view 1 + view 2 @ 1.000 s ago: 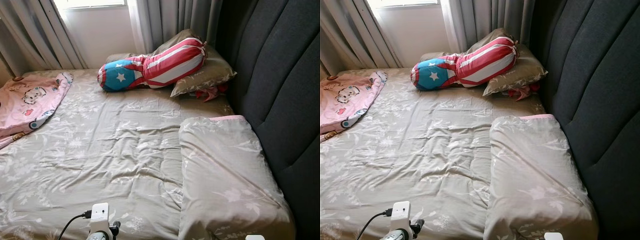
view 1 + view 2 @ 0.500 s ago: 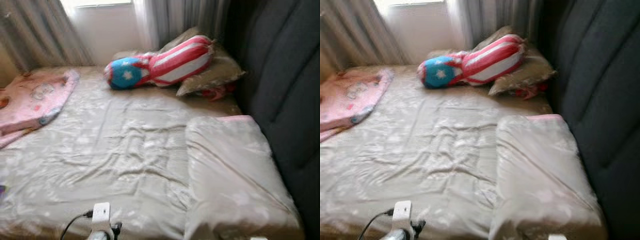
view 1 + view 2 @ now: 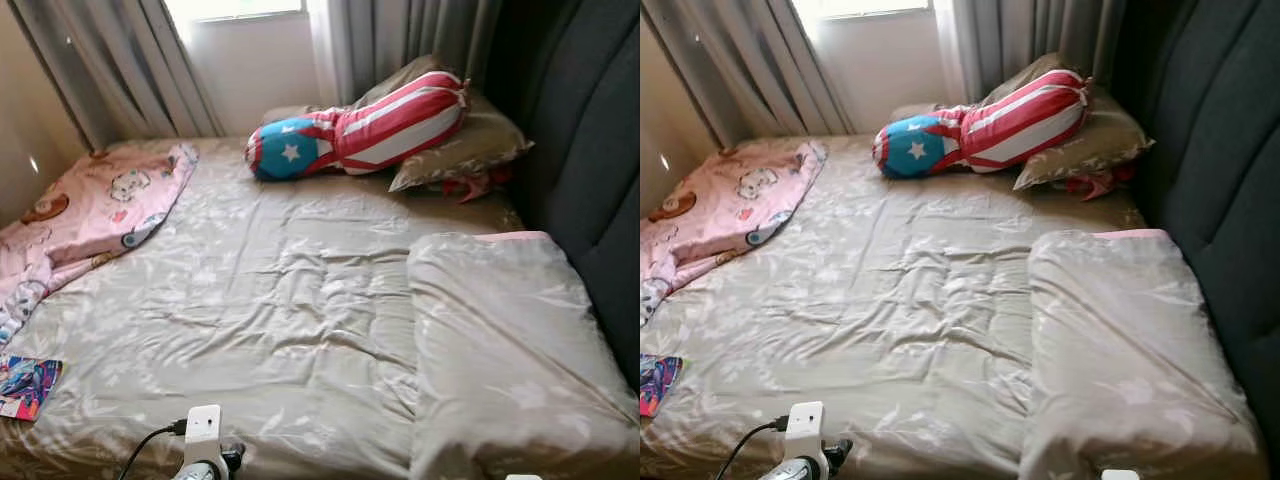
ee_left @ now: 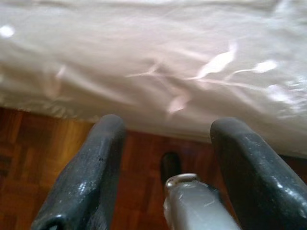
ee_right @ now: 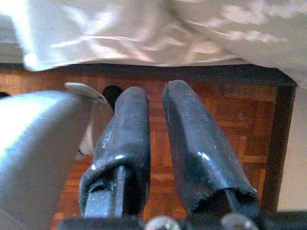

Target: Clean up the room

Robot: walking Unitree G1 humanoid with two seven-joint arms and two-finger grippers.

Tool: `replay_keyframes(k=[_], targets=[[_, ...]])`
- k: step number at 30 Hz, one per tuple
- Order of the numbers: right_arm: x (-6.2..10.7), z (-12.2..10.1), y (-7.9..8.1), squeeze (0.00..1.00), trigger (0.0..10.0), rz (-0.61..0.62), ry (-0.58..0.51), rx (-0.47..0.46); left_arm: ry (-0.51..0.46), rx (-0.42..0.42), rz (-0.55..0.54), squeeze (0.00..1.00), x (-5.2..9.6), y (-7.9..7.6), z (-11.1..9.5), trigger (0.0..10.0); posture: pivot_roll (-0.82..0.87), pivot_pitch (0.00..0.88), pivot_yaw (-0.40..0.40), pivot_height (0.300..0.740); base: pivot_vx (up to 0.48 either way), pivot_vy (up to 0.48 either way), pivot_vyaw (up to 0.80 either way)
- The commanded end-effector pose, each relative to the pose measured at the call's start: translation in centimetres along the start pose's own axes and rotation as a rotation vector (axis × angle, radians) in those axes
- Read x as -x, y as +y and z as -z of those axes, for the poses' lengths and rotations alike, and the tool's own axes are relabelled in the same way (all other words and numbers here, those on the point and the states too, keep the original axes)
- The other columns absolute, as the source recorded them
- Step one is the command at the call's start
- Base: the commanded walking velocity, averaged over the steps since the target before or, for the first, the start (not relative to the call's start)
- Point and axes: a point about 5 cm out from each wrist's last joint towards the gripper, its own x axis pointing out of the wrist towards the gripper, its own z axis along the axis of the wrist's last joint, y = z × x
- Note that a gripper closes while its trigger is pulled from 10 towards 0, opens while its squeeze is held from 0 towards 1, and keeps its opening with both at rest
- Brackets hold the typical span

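Both arms hang low by the bed's near edge over a wood floor [image 4: 29, 158]: the left tool [image 4: 168, 158] spread wide and empty, the right tool [image 5: 156, 143] narrowed almost to touching, gripping nothing. On the bed [image 3: 300, 300], a colourful packet [image 3: 25, 385] lies at the near left corner and a folded duvet [image 3: 510, 350] at the right by the headboard [image 3: 600, 150]. Farther off, a pink blanket [image 3: 90, 215] is bunched on the left, and a flag-patterned bolster [image 3: 360, 130] leans on a pillow [image 3: 470, 150] beneath the curtains [image 3: 120, 70].

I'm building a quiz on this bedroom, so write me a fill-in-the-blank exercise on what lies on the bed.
1. The red-and-white striped bolster cushion has a blue end bearing a white ____.
2. The pink cartoon-print blanket lies on the robot's ____ side of the bed.
3. The left hand has its fingers ____.
4. The grey floral pillow lies beside the dark ____.

Missing words: star; left; open; headboard
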Motion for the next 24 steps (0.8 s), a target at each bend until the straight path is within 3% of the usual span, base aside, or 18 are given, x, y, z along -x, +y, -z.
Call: replay_keyframes(k=[1,24], targets=[[-0.17,-0.14,0.99,0.00,10.0,-0.026,-0.001,0.004,0.023,-0.018,-0.020,0.00,0.14,0.94,0.52,10.0,-0.19,0.000,0.061,0.740,0.000,0.371,0.00],[-0.16,-0.14,0.94,0.00,10.0,-0.027,0.002,0.010,0.025,-0.023,-0.019,0.00,0.16,1.05,0.57,10.0,-0.18,0.000,0.058,0.740,0.000,0.371,0.00]])
